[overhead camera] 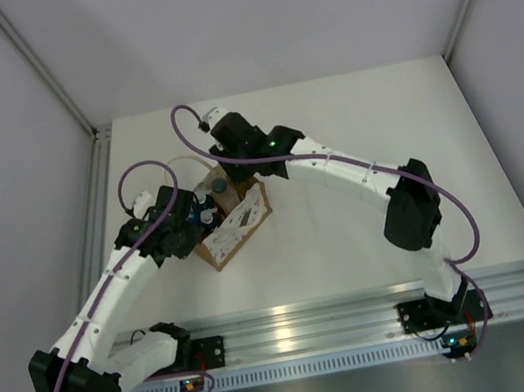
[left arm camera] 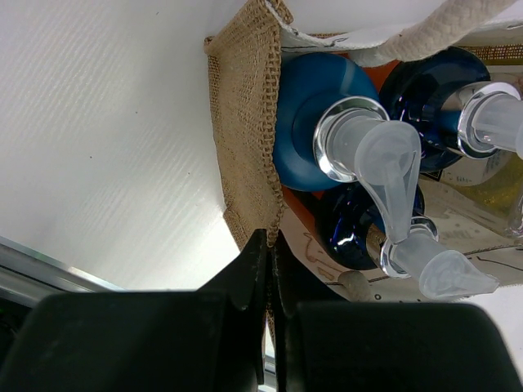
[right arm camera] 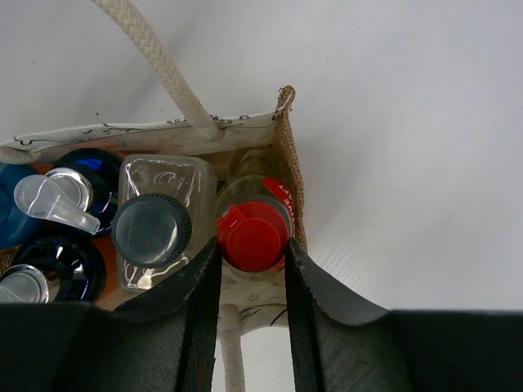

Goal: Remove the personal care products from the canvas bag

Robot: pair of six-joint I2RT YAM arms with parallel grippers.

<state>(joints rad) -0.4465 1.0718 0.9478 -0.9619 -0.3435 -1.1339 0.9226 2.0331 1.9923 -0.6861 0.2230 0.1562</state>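
Note:
The canvas bag stands left of the table's middle with the bottles upright inside. My left gripper is shut on the bag's burlap end wall, beside the blue tops and clear pump nozzles of the blue bottles. My right gripper sits over the bag's other end. Its jaws press both sides of the red cap of the yellow bottle. The pale translucent bottle with the dark cap stands next to it. Blue-topped bottles show at the left.
The bag's white rope handle loops up over the opening, and a second rope runs below between my right fingers. The white table has walls at the left and rear. A metal rail runs along the near edge.

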